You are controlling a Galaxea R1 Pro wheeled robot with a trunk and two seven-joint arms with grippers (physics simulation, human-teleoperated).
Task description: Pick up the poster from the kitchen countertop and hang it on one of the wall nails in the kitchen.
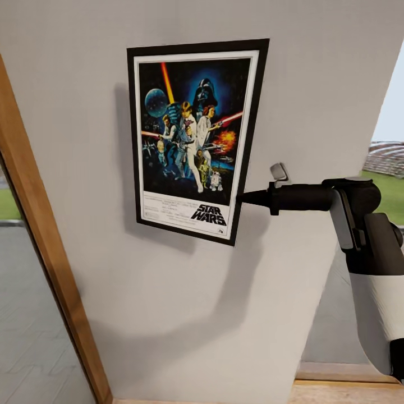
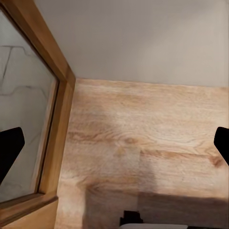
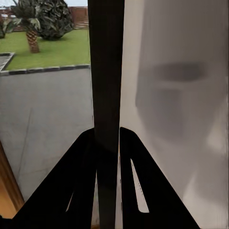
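The Star Wars poster [image 1: 191, 137] in its thin black frame is held just in front of the pale grey wall [image 1: 308, 84], slightly tilted. My right gripper [image 1: 242, 198] is shut on the poster's lower right edge. In the right wrist view that edge is a black strip [image 3: 106, 71] pinched between the two fingers [image 3: 83, 171]. No wall nail can be made out; it may be behind the poster. My left gripper [image 2: 114, 148] is open, its dark fingertips [image 2: 10, 150] spread wide over a wooden floor. The kitchen countertop is out of view.
A wooden door or window frame [image 1: 42, 235] runs down the left of the wall. Wooden floor [image 2: 143, 138] lies below. Through glass beyond the poster's edge are a paved area [image 3: 45, 119], lawn and a palm.
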